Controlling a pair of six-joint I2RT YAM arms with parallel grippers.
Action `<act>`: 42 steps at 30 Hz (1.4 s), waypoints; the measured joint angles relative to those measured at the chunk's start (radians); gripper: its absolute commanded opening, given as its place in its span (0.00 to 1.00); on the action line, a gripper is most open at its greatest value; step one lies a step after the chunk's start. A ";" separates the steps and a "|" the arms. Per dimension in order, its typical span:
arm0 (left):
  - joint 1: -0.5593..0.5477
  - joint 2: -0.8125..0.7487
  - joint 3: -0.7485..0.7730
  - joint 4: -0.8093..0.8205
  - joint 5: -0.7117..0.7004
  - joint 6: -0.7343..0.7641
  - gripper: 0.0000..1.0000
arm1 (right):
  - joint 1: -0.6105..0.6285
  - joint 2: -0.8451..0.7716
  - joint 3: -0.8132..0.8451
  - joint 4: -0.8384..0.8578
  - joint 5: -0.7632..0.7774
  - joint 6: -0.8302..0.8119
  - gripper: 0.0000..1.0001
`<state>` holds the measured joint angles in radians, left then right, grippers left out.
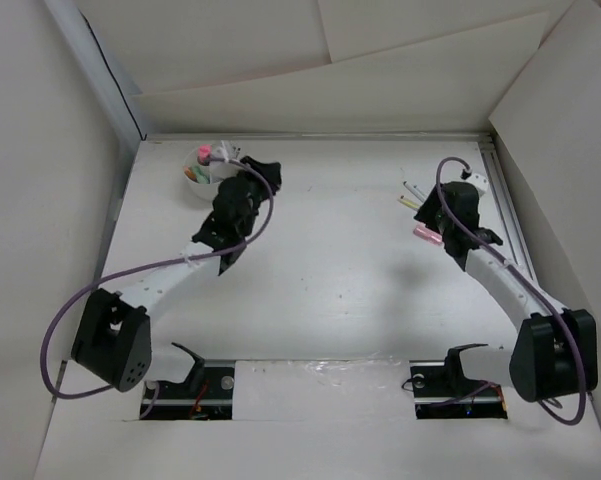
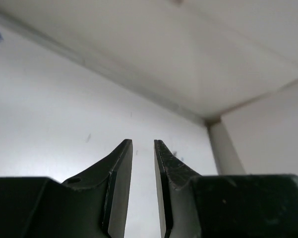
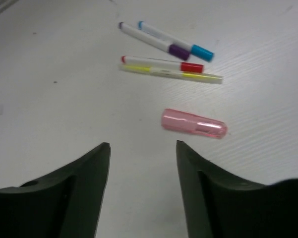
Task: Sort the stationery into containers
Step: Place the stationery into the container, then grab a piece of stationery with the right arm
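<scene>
The white cup (image 1: 196, 186) stands at the back left and holds a pink piece (image 1: 204, 153) and other small bits. My left gripper (image 1: 267, 171) hovers just right of it; its jaws (image 2: 143, 142) stand a narrow gap apart with nothing between them. At the back right lie a clear pink tube (image 3: 193, 124), a blue-capped pen (image 3: 177, 41), a purple-capped pen (image 3: 152, 39), a red-capped pen (image 3: 161, 64) and a thin yellow pen (image 3: 171, 74). My right gripper (image 3: 143, 145) is open and empty, just short of the pink tube (image 1: 425, 235).
Cardboard walls close in the table on the left, back and right. A metal rail (image 1: 508, 215) runs along the right edge behind the right arm. The back wall's foot and a corner post (image 2: 227, 148) show in the left wrist view.
</scene>
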<state>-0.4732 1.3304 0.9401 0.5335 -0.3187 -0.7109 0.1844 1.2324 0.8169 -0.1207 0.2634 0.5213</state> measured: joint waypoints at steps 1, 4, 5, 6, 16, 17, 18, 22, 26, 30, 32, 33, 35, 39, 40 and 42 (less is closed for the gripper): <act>-0.042 0.003 -0.040 0.020 0.005 -0.002 0.20 | -0.026 0.011 0.000 -0.007 0.011 0.002 0.77; -0.112 0.039 -0.123 0.034 0.020 -0.005 0.20 | -0.105 0.060 0.000 -0.021 0.007 0.007 0.93; -0.121 0.047 -0.143 0.035 0.032 -0.006 0.20 | -0.124 0.078 0.000 -0.023 0.002 0.008 0.93; -0.124 0.050 -0.163 0.042 0.048 -0.008 0.20 | -0.144 0.100 0.000 -0.024 -0.006 0.009 0.94; -0.121 -0.025 -0.309 0.130 0.139 -0.014 0.20 | -0.217 0.275 0.027 -0.026 -0.137 -0.014 0.91; -0.121 -0.035 -0.315 0.136 0.145 -0.014 0.20 | -0.225 0.292 0.037 -0.026 -0.156 -0.020 0.91; -0.121 -0.043 -0.320 0.139 0.146 -0.015 0.20 | -0.232 0.308 0.044 -0.024 -0.171 -0.023 0.89; -0.121 -0.078 -0.341 0.151 0.162 -0.012 0.20 | -0.265 0.354 0.064 -0.023 -0.223 -0.029 0.86; -0.121 -0.090 -0.349 0.157 0.169 -0.012 0.20 | -0.277 0.388 0.089 -0.022 -0.237 -0.028 0.80; -0.121 -0.096 -0.360 0.161 0.175 -0.011 0.20 | -0.277 0.411 0.105 -0.022 -0.261 -0.026 0.67; -0.121 -0.096 -0.360 0.163 0.179 -0.011 0.20 | -0.277 0.421 0.106 -0.021 -0.277 -0.025 0.67; -0.121 -0.096 -0.361 0.166 0.180 -0.011 0.20 | -0.277 0.428 0.108 -0.022 -0.288 -0.024 0.67; -0.121 -0.097 -0.361 0.166 0.182 -0.011 0.20 | -0.279 0.446 0.113 -0.022 -0.306 -0.024 0.67; -0.121 -0.108 -0.362 0.166 0.185 -0.010 0.20 | -0.285 0.467 0.132 -0.020 -0.328 -0.024 0.60; -0.121 -0.110 -0.362 0.166 0.185 -0.009 0.20 | -0.286 0.470 0.134 -0.020 -0.344 -0.023 0.58; -0.121 -0.113 -0.362 0.169 0.185 -0.007 0.20 | -0.288 0.478 0.135 -0.020 -0.383 -0.023 0.57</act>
<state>-0.5938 1.2171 0.5781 0.7021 -0.1337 -0.7181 -0.1040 1.7107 0.9520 -0.1410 -0.1192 0.4980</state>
